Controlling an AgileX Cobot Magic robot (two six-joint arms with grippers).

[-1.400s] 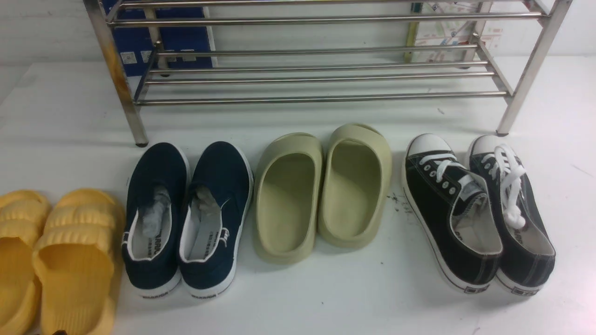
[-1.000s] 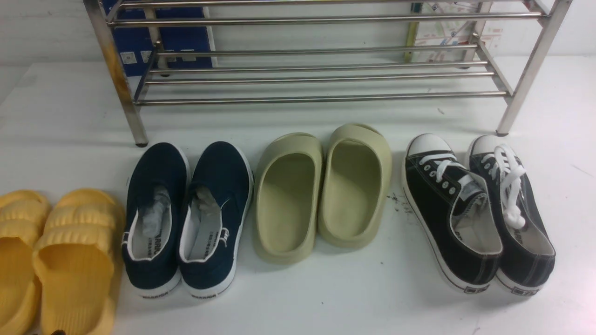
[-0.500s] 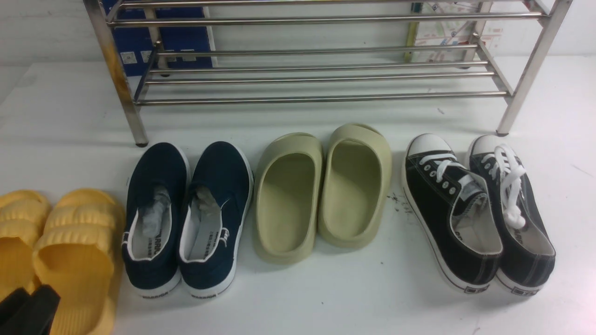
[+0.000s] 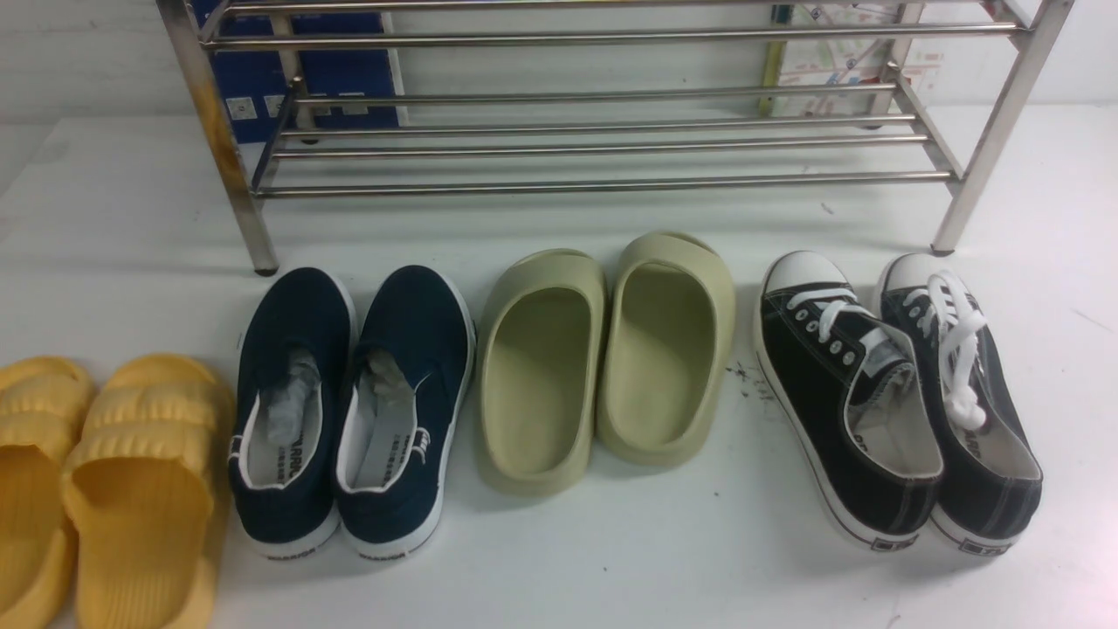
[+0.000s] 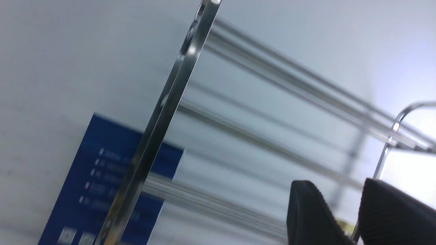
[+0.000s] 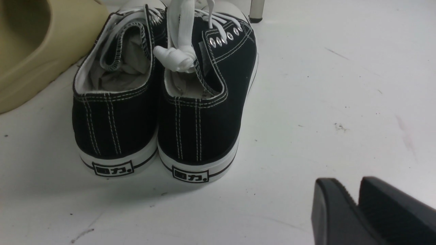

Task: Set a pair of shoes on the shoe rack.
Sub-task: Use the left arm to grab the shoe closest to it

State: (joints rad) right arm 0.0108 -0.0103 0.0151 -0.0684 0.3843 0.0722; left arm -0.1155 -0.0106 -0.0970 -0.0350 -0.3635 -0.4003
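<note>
In the front view the navy pair of shoes [image 4: 410, 328] sits left of centre, side by side, heels toward the lower edge and toes pointing up at the shoe rack [image 4: 594, 185], which spans the top of the frame. Yellow slides [image 4: 113, 489] lie at lower left, olive slides [image 4: 603, 367] in the middle and black lace-up sneakers [image 4: 900, 393] at right. No arm shows here, so we judge the task barely started.

In the left wrist view the left gripper [image 5: 339, 190] sits at lower right, its fingers apart with nothing between them – the rack [image 5: 160, 112] runs blurred across the frame, a blue board [image 5: 102, 177] behind it. No shoe shows.

In the right wrist view the right gripper [image 6: 347, 187] is at lower right, fingers so close that we cannot tell whether a gap is there. It hangs over bare table [image 6: 323, 102], with the black sneakers [image 6: 163, 102] at upper left – not our pair.

We would bring the left arm down over the navy heels, spread the fingers wide and pinch one collar wall, keeping clear of the yellow slide beside it.
</note>
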